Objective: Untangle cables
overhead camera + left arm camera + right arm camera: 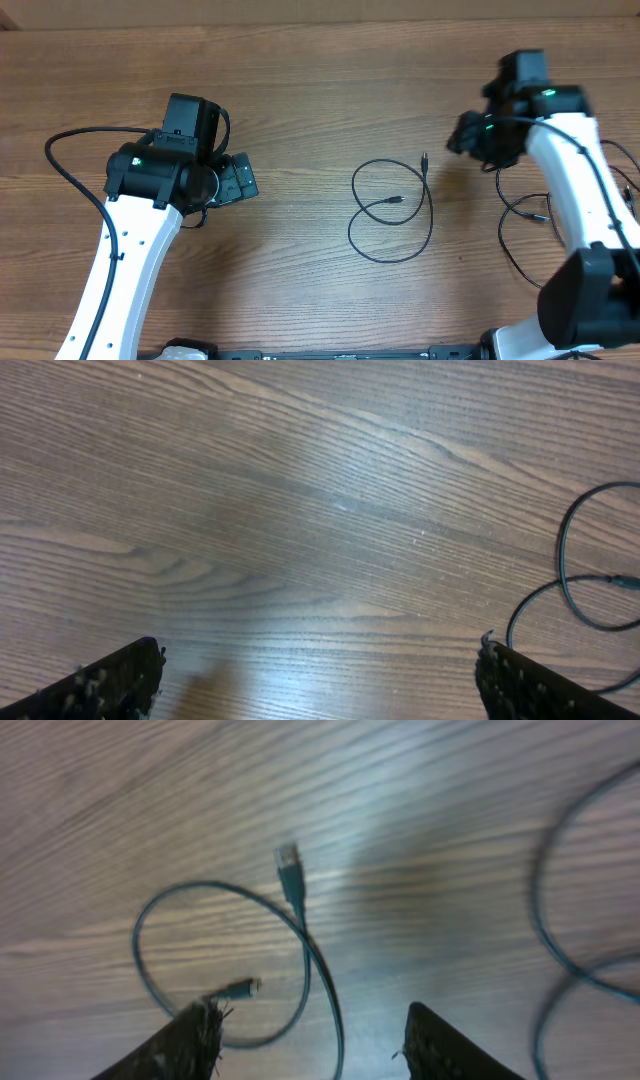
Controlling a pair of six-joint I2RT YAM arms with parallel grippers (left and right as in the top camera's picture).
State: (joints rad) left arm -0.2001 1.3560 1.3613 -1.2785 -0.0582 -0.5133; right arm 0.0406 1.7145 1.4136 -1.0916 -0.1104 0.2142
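One cable (431, 215) lay in the middle of the table (300, 80) as a loose loop that crossed itself, one plug (425, 158) pointing away from the robot and the other end tucked inside the loop. A second cable (502, 240) lay well apart to the right, partly hidden under the right arm. The two looked separate, so the job seemed mostly done, with only the self-crossing loop left to open.

The right gripper (315, 1045) was moving well above the first cable, near its far plug. Its fingers (190, 1040) stood partly apart and held nothing, and the cord passed below them on the wood. That spot probably suited a grasp near the plug, where a pull could draw the loop out.

The left gripper (320, 680) hovered over bare wood to the left, spread to its widest and empty, likely parked clear of the work.
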